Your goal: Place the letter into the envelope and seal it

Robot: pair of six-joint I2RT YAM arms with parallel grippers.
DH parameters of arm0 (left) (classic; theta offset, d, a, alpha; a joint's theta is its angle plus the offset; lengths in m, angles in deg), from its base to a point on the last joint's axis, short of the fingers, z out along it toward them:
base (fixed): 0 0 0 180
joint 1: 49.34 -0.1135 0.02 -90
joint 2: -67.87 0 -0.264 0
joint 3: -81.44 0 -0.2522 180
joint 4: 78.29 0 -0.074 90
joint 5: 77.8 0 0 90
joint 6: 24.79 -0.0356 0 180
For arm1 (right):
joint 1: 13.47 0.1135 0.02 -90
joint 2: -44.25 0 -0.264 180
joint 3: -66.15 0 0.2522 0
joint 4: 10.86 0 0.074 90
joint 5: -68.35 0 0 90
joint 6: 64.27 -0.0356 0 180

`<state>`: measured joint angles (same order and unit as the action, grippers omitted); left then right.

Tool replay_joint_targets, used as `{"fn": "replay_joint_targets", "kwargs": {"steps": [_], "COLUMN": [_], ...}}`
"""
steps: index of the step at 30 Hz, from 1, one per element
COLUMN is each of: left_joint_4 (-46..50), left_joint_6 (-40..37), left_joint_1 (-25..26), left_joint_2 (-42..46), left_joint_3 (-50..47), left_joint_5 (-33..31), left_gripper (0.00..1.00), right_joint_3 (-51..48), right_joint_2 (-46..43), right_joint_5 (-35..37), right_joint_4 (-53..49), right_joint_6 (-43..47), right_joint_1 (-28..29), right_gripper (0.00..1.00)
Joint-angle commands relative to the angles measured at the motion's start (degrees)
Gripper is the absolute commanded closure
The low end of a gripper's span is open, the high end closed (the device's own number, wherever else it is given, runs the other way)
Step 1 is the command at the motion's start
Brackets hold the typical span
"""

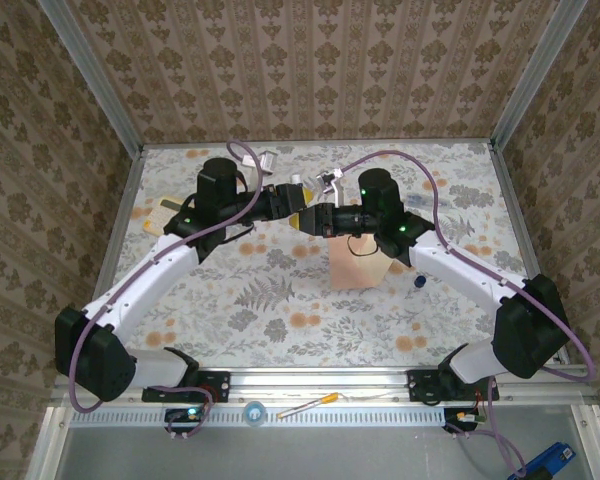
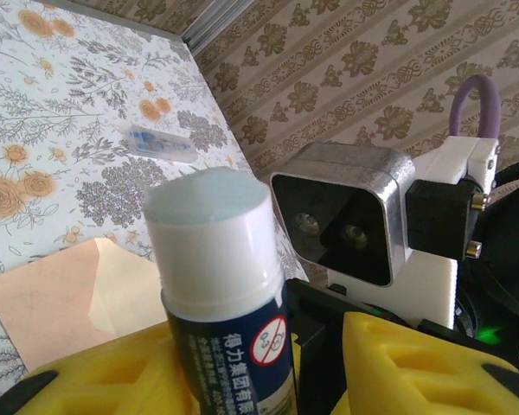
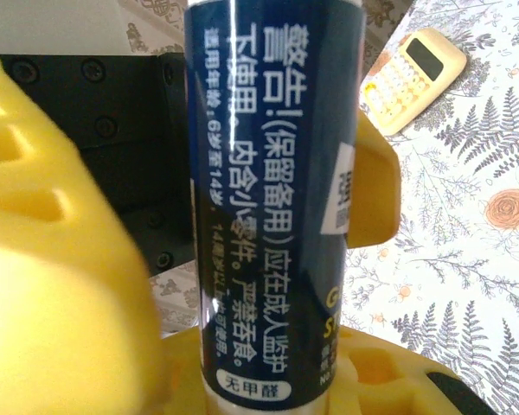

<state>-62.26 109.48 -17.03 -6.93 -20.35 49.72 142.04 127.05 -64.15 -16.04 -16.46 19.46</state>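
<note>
Gripping a glue stick (image 3: 272,199), the right pincer (image 1: 322,220) meets the left pincer (image 1: 302,216), whose hold I cannot tell, above the flap-open envelope (image 1: 358,265) mid-bench (image 1: 280,310), contents hidden.

White-and-black arms (image 1: 145,280), purple cables (image 2: 472,85) (yellow claw pads (image 2: 398,363))

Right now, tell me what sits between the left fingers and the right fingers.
A blue glue stick. The left wrist view shows it between the left fingers, the right wrist view against the right fingers.
</note>
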Motion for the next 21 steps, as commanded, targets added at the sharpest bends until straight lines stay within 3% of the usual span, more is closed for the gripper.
{"fn": "replay_joint_targets", "kwargs": {"steps": [1, 7, 12, 17, 21], "left_joint_4": [-3.8, -4.6, -6.1, -6.9, -8.2], "left_joint_6": [1.4, 2.0, 3.2, 3.5, 4.5], "left_joint_1": [0.6, 0.4, -0.7, -1.6, -2.6], "left_joint_2": [0.4, 0.4, 0.5, 0.7, 0.8], "left_joint_3": [-0.8, -0.9, -1.3, -1.4, -1.7], "left_joint_5": [2.7, 2.7, 2.4, 1.4, 0.5], "left_gripper": [0.59, 0.80, 0.85, 0.86, 0.86], "right_joint_3": [2.2, 2.2, 1.2, -0.7, -3.8], "right_joint_2": [0.8, 0.6, -0.8, -2.6, -6.4], "right_joint_5": [0.5, 2.1, 3.9, 6.1, 7.1], "right_joint_4": [-0.4, -1.3, -1.7, -2.7, -1.3], "right_joint_6": [1.1, 1.2, 1.3, 1.9, 1.5], "right_joint_1": [0.4, 0.3, 0.0, -0.7, -1.6], "right_gripper": [0.77, 0.77, 0.68, 0.41, 0.28]}}
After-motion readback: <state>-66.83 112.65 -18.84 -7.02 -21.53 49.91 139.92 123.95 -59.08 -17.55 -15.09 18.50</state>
